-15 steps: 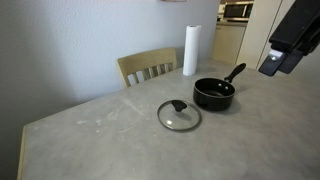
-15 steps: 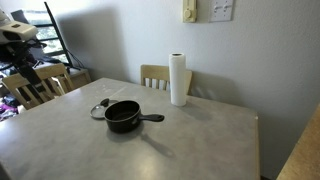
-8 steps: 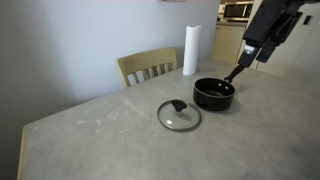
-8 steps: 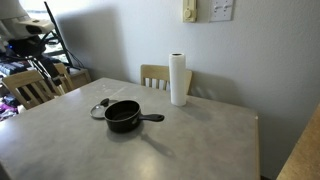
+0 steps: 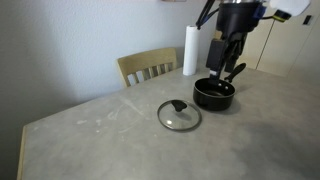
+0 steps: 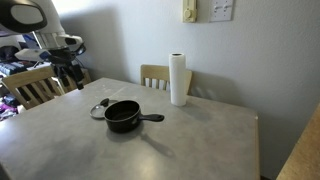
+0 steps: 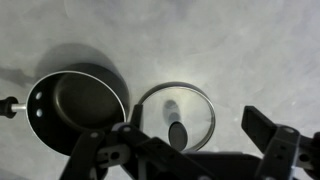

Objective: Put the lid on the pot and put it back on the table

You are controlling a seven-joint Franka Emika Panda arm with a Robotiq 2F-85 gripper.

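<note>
The pot [image 5: 213, 94] is a small black saucepan standing on the grey mottled table [image 5: 100, 150], its long handle pointing away to the right. The glass lid [image 5: 179, 115] with a black knob lies flat on the table beside it, not on the pot. My gripper [image 5: 223, 70] hangs open and empty in the air above and in front of the pot. In the wrist view the pot [image 7: 75, 105] is at left and the lid [image 7: 175, 112] lies below my spread fingers [image 7: 195, 135]. In an exterior view the pot [image 6: 123, 116] half hides the lid [image 6: 98, 108], and the gripper [image 6: 69, 76] is up at the left.
A white paper towel roll [image 5: 190, 50] stands at the table's far edge, also seen in an exterior view [image 6: 178, 80]. A wooden chair [image 5: 148, 67] stands behind the table by the wall. Another wooden chair [image 6: 30, 85] is at the left side.
The arm has swung in from the side of the scene to above the pot and lid. Pot and lid have not moved.
</note>
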